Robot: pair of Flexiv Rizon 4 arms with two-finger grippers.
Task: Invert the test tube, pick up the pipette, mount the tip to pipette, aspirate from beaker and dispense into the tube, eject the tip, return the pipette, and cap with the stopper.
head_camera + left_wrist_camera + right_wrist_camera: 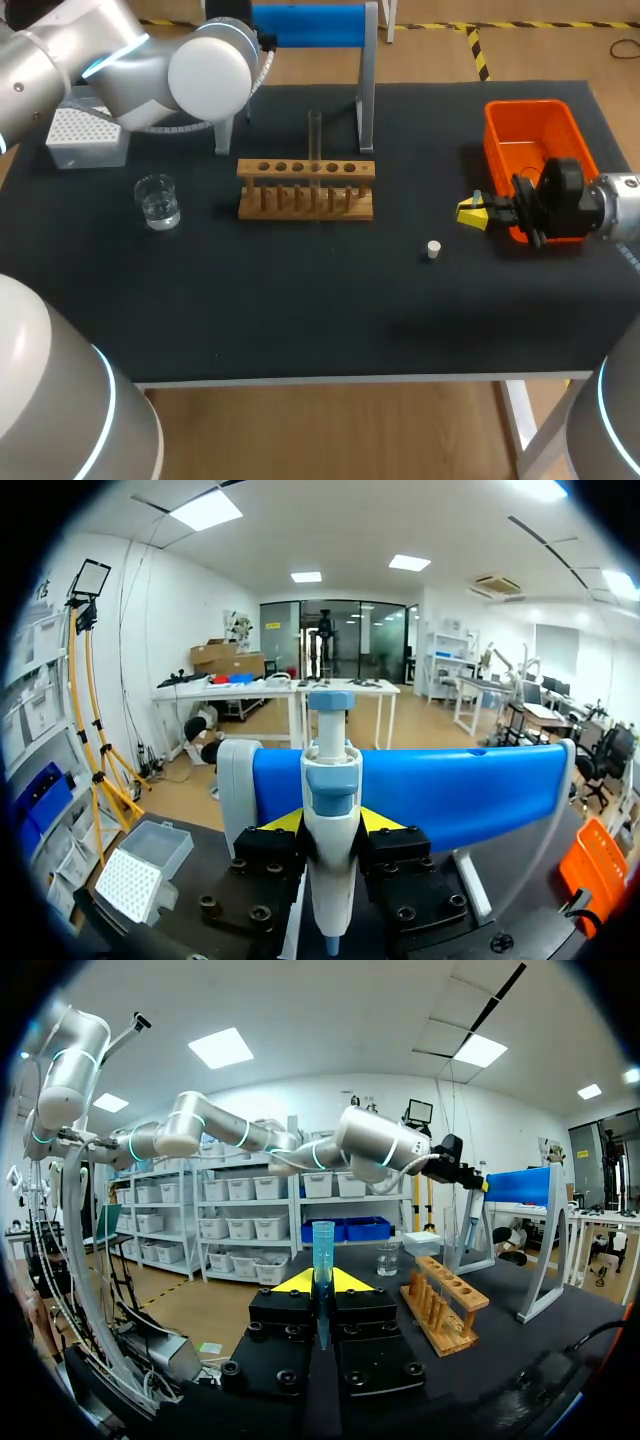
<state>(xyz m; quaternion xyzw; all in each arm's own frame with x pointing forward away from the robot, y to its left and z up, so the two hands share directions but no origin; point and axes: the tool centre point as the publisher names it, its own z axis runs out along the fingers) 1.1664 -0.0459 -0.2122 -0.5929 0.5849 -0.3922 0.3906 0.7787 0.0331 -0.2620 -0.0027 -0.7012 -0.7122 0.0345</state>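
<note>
**Pipette.** The pipette (331, 880) stands upright between the fingers of the left pincer (331, 821). The pincer is clamped on its white body from both sides. It sits directly in front of the blue crossbar of the pipette stand (450, 790) at the rear of the bench (300, 300). In the head view the left arm covers it.

**Pipette tip.** A translucent blue pipette tip (322, 1245) sits between the fingers of the right pincer (322, 1282). The fingers are closed on it, and its wide open end points upward. This pincer (472, 213) hangs just beside the near left corner of the orange bin (530, 112), at the bench's right side.

**Test tube.** The test tube (314, 140) stands upright in the wooden rack (305, 190), towards the right of its row of holes. The rack is at mid-bench, in front of the stand.

**Stopper.** The white stopper (433, 249) lies on the bench by itself. It is in front and to the right of the rack, near the right pincer but apart from it.

**Beaker.** The glass beaker (158, 200) holds clear liquid. It stands to the left of the rack, well apart from it.

**Tip box.** The tip box (85, 135) sits at the rear left, behind the beaker and partly under the left arm.
</note>
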